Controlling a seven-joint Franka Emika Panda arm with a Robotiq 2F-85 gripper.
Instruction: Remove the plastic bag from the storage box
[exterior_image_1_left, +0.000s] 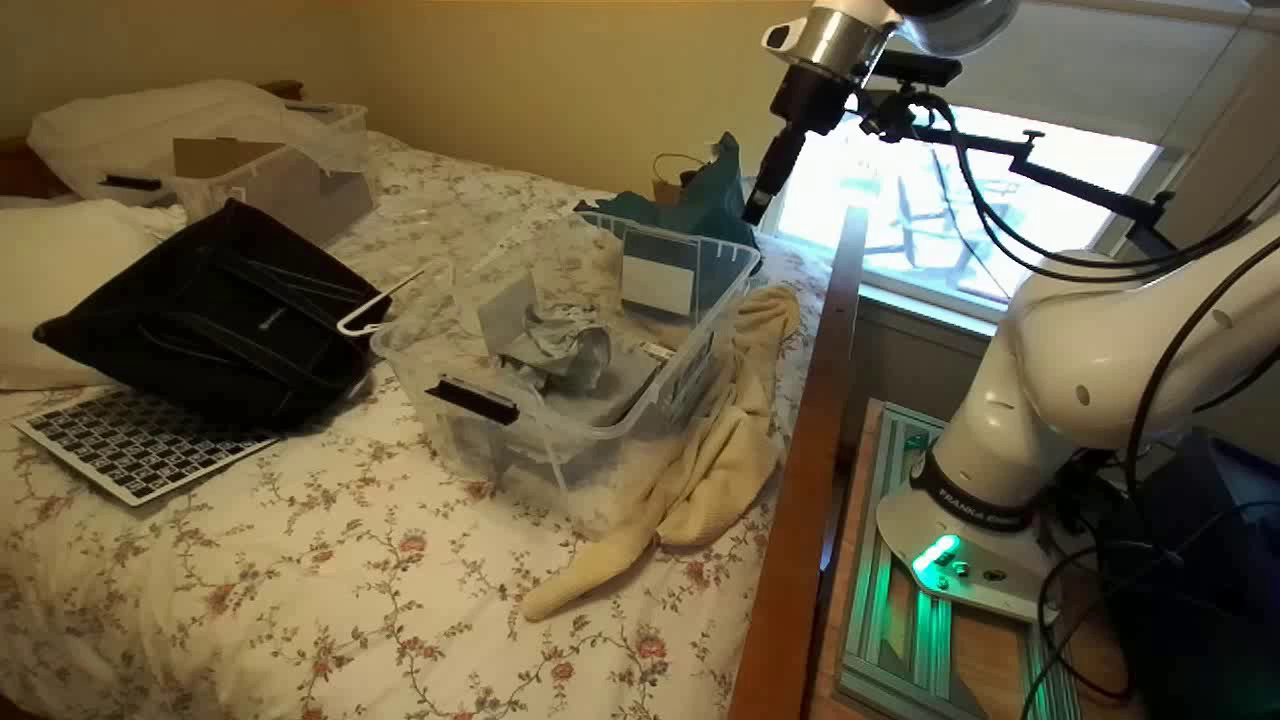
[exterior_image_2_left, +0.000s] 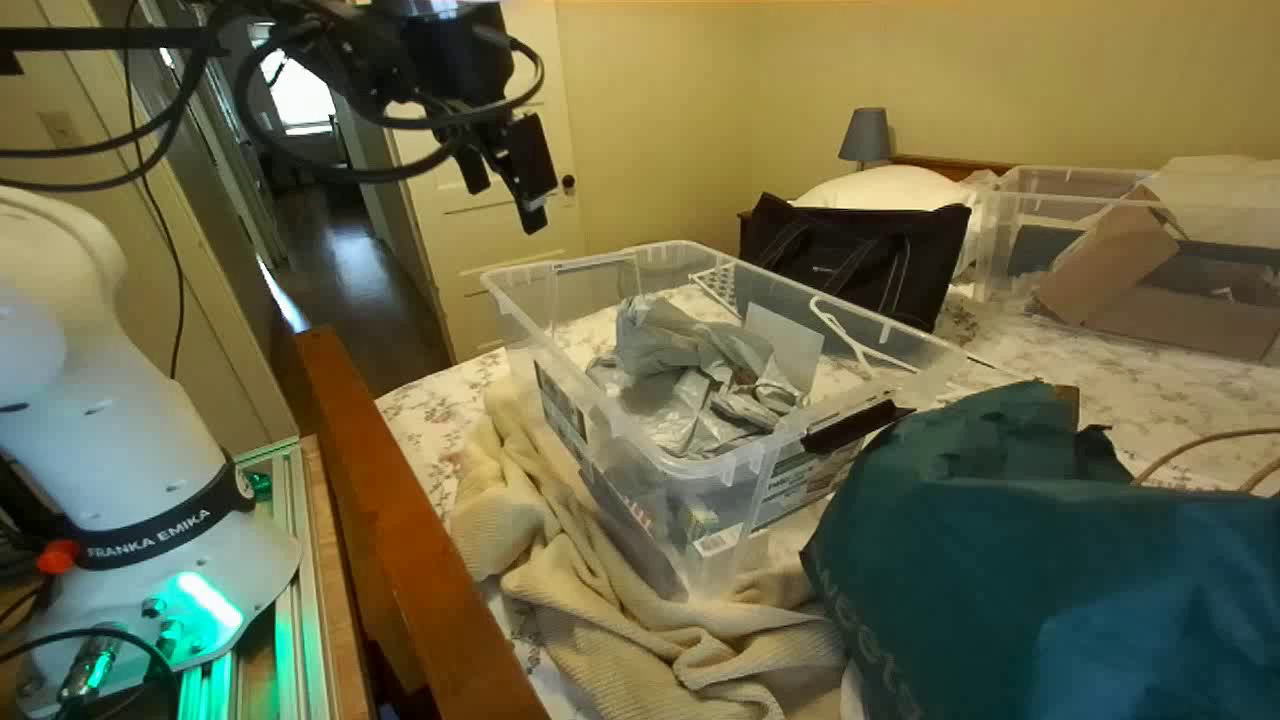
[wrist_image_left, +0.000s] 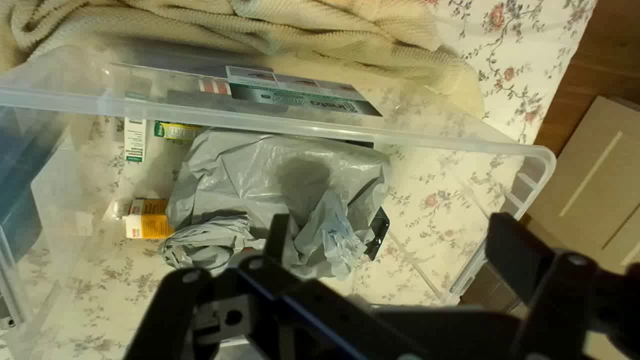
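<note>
The plastic bag is grey and crumpled. It lies inside the clear storage box in both exterior views (exterior_image_1_left: 560, 350) (exterior_image_2_left: 690, 370) and in the wrist view (wrist_image_left: 250, 170). The open-topped storage box (exterior_image_1_left: 590, 432) stands on the bed; its rim also shows in an exterior view (exterior_image_2_left: 700, 465) and in the wrist view (wrist_image_left: 280, 124). My gripper is raised above the box's rim in both exterior views (exterior_image_1_left: 757, 208) (exterior_image_2_left: 508, 195), apart from the bag. In the wrist view its fingers (wrist_image_left: 390, 240) are spread with nothing between them. The bag partly covers other items in the box.
A cream blanket (exterior_image_1_left: 720, 450) lies along the box's side near the wooden bed rail (exterior_image_1_left: 800, 500). A teal bag (exterior_image_2_left: 1050, 570) and a black tote (exterior_image_2_left: 860, 255) stand near the box. A white hanger (exterior_image_1_left: 380, 305) lies by it. Small cartons (wrist_image_left: 150, 218) lie inside.
</note>
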